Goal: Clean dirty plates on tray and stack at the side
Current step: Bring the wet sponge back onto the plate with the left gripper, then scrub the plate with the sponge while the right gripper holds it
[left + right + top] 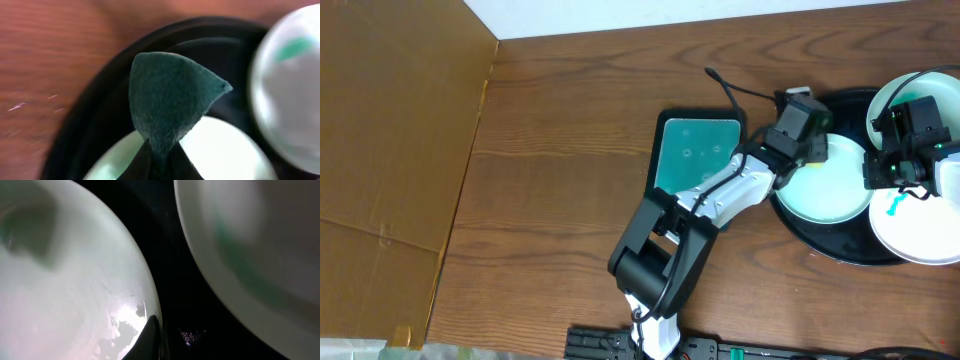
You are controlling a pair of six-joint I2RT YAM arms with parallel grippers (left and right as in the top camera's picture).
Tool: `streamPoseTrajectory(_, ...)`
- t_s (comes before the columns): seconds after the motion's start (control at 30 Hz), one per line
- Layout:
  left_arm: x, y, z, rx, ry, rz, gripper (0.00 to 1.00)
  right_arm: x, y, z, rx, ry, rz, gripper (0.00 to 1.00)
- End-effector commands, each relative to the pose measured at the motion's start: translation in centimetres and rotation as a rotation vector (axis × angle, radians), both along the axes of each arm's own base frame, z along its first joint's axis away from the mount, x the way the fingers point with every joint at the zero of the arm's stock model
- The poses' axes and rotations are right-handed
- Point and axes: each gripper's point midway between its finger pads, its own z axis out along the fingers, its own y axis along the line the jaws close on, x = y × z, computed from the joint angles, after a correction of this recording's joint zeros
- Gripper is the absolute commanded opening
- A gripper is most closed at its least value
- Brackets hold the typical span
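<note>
My left hand (159, 162) is pinching a dark green scouring pad (170, 100), holding it over the rim of the black tray (95, 115), with one white plate (220, 150) lying just below. My right hand (150, 337) is clenched, its tip sitting at the edge of a plate (65, 280); whether it is gripping that plate I cannot tell. All three plates (825, 185) are crowding the tray at the right side of the bench (570, 150), beside a small teal tray (695, 150).

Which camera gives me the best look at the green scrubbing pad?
Left wrist: the pad fills mid-frame, pinched at its bottom tip. Overhead, the arm hides it; right wrist shows only plates and tray.
</note>
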Motion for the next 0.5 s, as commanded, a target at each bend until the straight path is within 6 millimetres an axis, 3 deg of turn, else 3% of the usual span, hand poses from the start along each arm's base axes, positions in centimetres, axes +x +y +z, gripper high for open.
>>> streamPoseTrajectory(0.0, -0.8, -1.4, 1.3, -0.063, 0.003, -0.093, 0.07, -0.5, -0.3, -0.8, -0.021, 0.019, 0.011, 0.01)
streamPoseTrajectory(0.23, -0.7, 0.5, -2.1, 0.050, 0.040, -0.138, 0.08, -0.5, -0.3, -0.8, -0.021, 0.017, 0.012, 0.01)
streamPoseTrajectory(0.4, -0.7, 5.5, -4.2, 0.263, 0.076, -0.032, 0.07, -0.5, -0.3, -0.8, -0.021, 0.017, 0.012, 0.01)
streamPoseTrajectory(0.47, -1.3, 6.6, -4.6, 0.324, 0.102, -0.028, 0.07, -0.3, -0.2, -0.8, -0.019, 0.010, 0.011, 0.01)
